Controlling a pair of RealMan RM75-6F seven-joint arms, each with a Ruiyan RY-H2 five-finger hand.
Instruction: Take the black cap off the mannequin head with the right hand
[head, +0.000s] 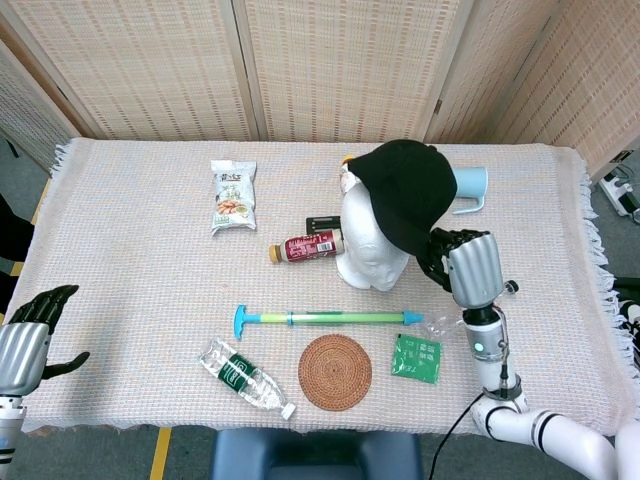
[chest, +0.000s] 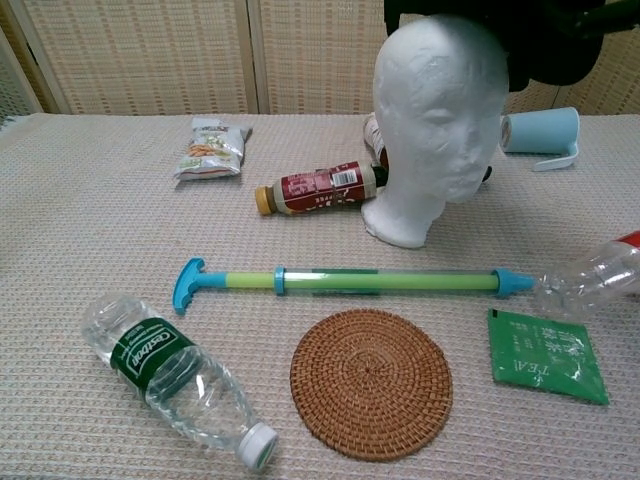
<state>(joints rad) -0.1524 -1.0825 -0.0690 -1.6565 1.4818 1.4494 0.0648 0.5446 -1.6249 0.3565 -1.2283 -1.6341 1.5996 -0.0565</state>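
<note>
The white mannequin head (head: 365, 243) (chest: 437, 110) stands bare-faced near the table's middle. The black cap (head: 410, 190) (chest: 545, 40) is lifted up and back off it, hanging above and to the right of the crown. My right hand (head: 462, 262) grips the cap's lower edge, beside the head on its right. In the chest view only the cap's underside shows at the top edge, and the hand itself is hidden. My left hand (head: 35, 328) hovers open at the table's near left corner, holding nothing.
A dark red drink bottle (head: 305, 246) and a black item lie just left of the head. In front lie a green-blue pump (head: 325, 318), woven coaster (head: 335, 371), green tea packet (head: 416, 358), two clear bottles (head: 244, 376). A blue cup (head: 468, 185) and snack bag (head: 233, 196) sit farther back.
</note>
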